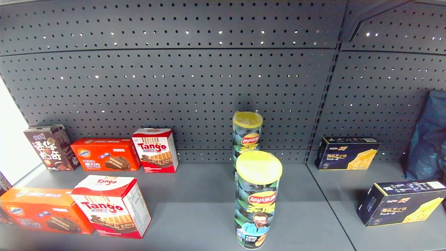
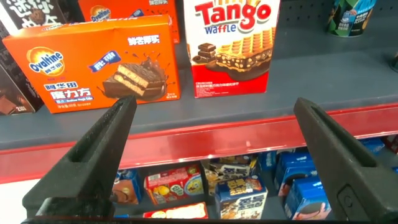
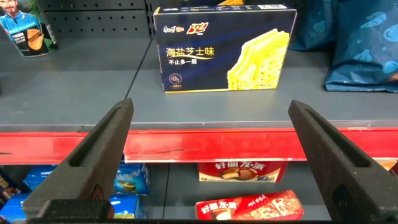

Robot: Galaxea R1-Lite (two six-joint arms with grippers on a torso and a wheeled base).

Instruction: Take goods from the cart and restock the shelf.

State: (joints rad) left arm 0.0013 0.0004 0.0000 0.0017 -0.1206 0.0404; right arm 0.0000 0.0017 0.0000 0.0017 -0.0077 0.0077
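- In the head view, the shelf (image 1: 202,195) is seen partly stocked. Two chip cans (image 1: 257,205) stand upright at centre, one behind the other. Wafer boxes (image 1: 111,207) and orange cake boxes (image 1: 41,214) are set left, and navy cracker boxes (image 1: 400,202) right.
- In the left wrist view, the left gripper (image 2: 214,104) is held wide apart and empty, near the shelf's red front edge (image 2: 249,140). The orange cake boxes and wafer boxes lie straight beyond.
- In the right wrist view, the right gripper (image 3: 211,106) is also spread and empty, with one of the navy cracker boxes ahead and a blue bag (image 3: 360,43) further right.
- With nothing gripped, a fetch from the cart is judged to be due. Bare shelf lies between the wafer boxes and the chip cans.
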